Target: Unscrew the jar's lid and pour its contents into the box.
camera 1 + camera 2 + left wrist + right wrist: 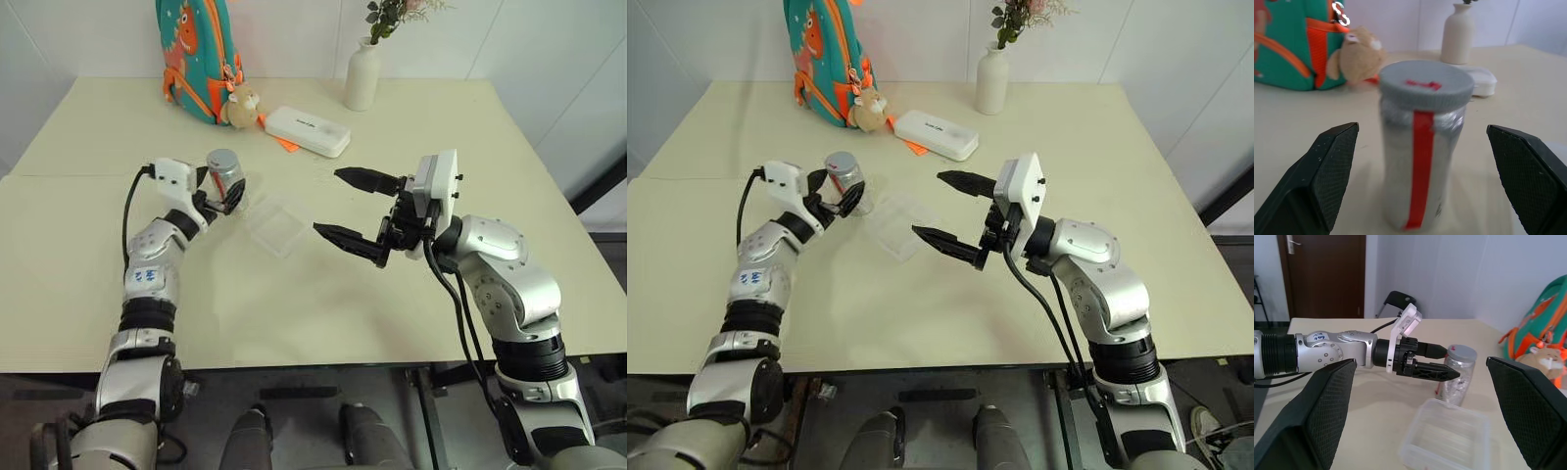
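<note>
The jar [226, 179], a small silvery cylinder with a red stripe, stands upright on the table left of centre. Its grey lid [1425, 87] with a red mark sits on top. My left gripper [223, 191] is open, with one black finger on each side of the jar and a gap between each finger and the jar's wall. The contents cannot be made out inside the jar. The clear box [277, 223] lies just right of the jar. Right of the box, my right gripper [327, 202] hovers open above the table and points left towards it, holding nothing.
At the back of the table a teal and orange backpack [196, 49] stands with a plush toy [240, 106] against it. A white oblong case [307, 130] and a white vase [361, 73] with flowers sit further right. The table's front edge [323, 364] is near me.
</note>
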Robot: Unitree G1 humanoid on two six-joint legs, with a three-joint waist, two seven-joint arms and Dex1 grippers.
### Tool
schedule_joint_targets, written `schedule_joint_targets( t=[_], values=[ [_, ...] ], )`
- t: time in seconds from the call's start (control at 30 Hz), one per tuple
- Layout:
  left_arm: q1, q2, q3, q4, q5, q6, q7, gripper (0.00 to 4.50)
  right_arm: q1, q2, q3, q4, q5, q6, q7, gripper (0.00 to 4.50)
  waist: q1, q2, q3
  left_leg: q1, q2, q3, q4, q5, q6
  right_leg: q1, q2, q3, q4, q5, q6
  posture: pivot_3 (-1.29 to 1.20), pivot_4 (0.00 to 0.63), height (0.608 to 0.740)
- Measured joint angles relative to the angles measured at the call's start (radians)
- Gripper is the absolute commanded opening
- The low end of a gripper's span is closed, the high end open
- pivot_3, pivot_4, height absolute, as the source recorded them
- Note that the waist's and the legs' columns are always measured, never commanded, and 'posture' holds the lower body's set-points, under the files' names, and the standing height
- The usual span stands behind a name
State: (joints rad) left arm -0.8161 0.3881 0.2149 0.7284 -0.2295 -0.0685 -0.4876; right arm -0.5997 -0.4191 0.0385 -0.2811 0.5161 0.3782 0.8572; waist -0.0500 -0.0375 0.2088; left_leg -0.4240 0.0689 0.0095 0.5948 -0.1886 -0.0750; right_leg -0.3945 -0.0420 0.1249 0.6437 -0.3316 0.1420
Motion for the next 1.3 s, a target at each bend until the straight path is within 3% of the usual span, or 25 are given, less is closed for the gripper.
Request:
schedule_joint_targets(
  t=[0.27,0.5,0.6,0.8,1.0,1.13,1.3],
  values=[
    [-0.137,0.006,-0.028,0.273,0.058,-0.107,-0.013,4.47,0.037,0.005,-0.004,-0.061,-0.002,-0.004,-0.061,4.50,-0.003,0.000,0.000,0.000,0.000,0.000,-0.001,0.000,0.000,-0.001,0.000,0.000,0.000,0.000,0.001,0.00,0.150,0.740],
    [-0.182,0.020,-0.037,0.366,0.104,-0.162,0.004,4.47,0.043,0.007,-0.004,-0.074,-0.001,-0.004,-0.087,4.50,-0.003,0.000,0.000,0.000,0.000,0.000,-0.001,0.000,0.000,-0.001,0.000,0.000,0.000,0.000,0.001,0.00,0.150,0.740],
    [-0.183,0.031,-0.036,0.396,0.116,-0.167,0.016,3.84,0.043,0.007,-0.004,-0.074,-0.001,-0.004,-0.094,4.50,-0.002,0.000,0.000,0.000,0.000,0.000,-0.001,0.000,0.000,-0.001,0.000,0.000,0.000,0.000,0.001,0.00,0.150,0.740],
    [-0.185,0.041,-0.036,0.419,0.121,-0.177,0.016,1.98,0.042,0.008,-0.004,-0.074,0.001,-0.005,-0.097,4.50,0.000,0.000,0.000,0.000,0.000,0.000,-0.001,0.000,0.000,-0.001,0.000,0.000,0.000,0.000,0.001,0.00,0.150,0.740],
    [-0.200,0.039,-0.009,0.423,0.091,-0.181,-0.045,1.88,0.042,0.011,-0.004,-0.071,0.004,-0.005,-0.097,4.50,0.000,0.000,0.000,0.000,0.000,0.000,-0.001,0.000,0.000,-0.001,0.000,0.000,0.000,0.000,0.001,0.00,0.150,0.740],
    [-0.187,0.039,0.013,0.328,0.024,-0.151,-0.171,1.88,0.042,0.014,-0.004,-0.071,0.007,-0.004,-0.100,4.50,0.000,0.000,0.000,-0.001,0.000,0.000,-0.002,0.000,-0.001,-0.001,0.000,0.000,0.000,0.000,0.001,0.00,0.150,0.740],
    [-0.034,0.156,0.003,-0.122,-0.095,0.093,-0.369,1.88,0.027,0.028,-0.001,-0.072,0.025,0.056,-0.137,4.50,-0.018,0.000,0.000,0.000,0.001,0.001,-0.004,0.001,-0.002,-0.002,0.001,0.000,0.002,-0.001,0.000,0.00,0.150,0.740]
  ],
)
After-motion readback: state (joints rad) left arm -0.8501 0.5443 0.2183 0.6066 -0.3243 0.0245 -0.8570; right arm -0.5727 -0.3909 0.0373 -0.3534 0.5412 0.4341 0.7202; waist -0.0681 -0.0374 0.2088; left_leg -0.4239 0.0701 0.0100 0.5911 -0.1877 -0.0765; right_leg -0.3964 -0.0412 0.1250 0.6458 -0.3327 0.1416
